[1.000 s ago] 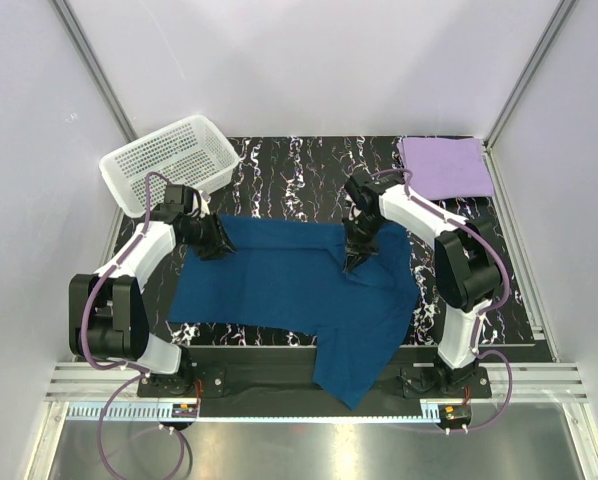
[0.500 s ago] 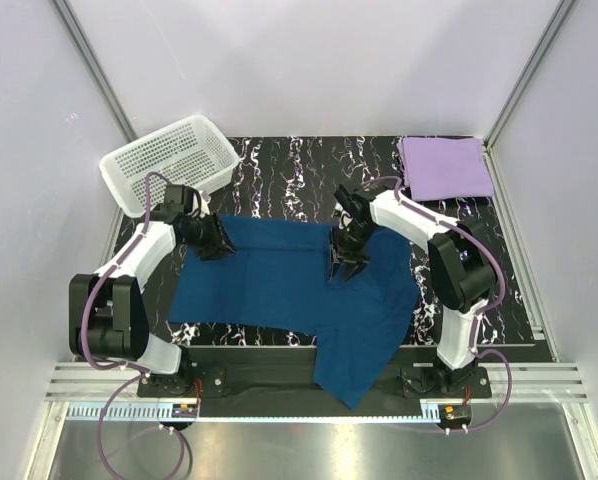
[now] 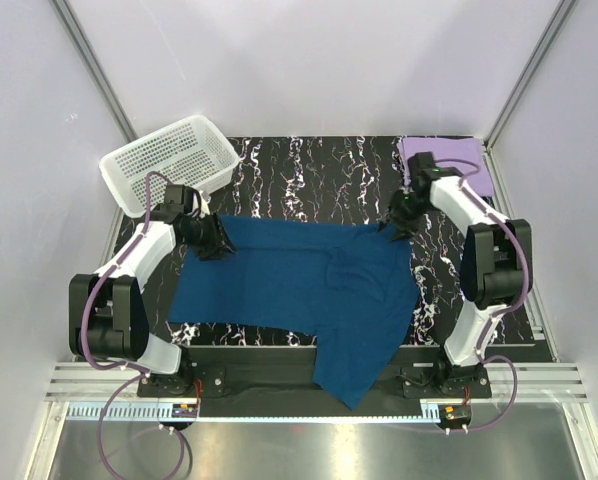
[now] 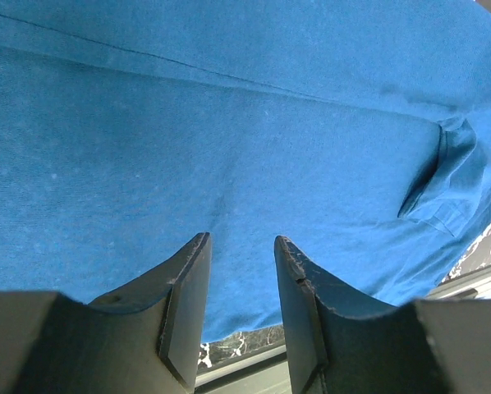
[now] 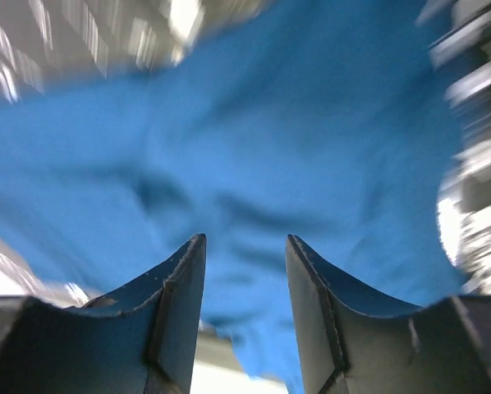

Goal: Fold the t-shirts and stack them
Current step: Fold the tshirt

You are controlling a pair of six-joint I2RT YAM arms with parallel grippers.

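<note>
Left gripper (image 3: 217, 243) hovers above the far left corner of the teal-blue shirt (image 3: 299, 285), and up close on its wrist camera the two dark fingers (image 4: 188, 279) stand parted, smooth blue knit showing through the gap between them, nothing pinched. Right gripper (image 3: 394, 225) sits at the opposite far corner of the same shirt. Its wrist view is blurred, but the jaws are clearly spread too, with blue cloth beyond them.

Between the two grippers the shirt lies spread flat across the table (image 3: 299, 170). It is a soft matte jersey with a seam line running across it, and a rumpled fold is bunched up nearer the right gripper. From there the cloth runs toward the arm bases, and one long flap droops over the table's near edge.

Just beyond the right gripper, behind its arm, the lavender shirt (image 3: 459, 152) lies as a neat flat rectangle in the far corner, well apart from the blue one. Just outside the left gripper, on the far side, sits the white plastic basket (image 3: 144, 140). It is rectangular with rounded corners, tilted askew, its perforated walls and dotted floor on show. The tabletop is glossy black with white marble veining.
</note>
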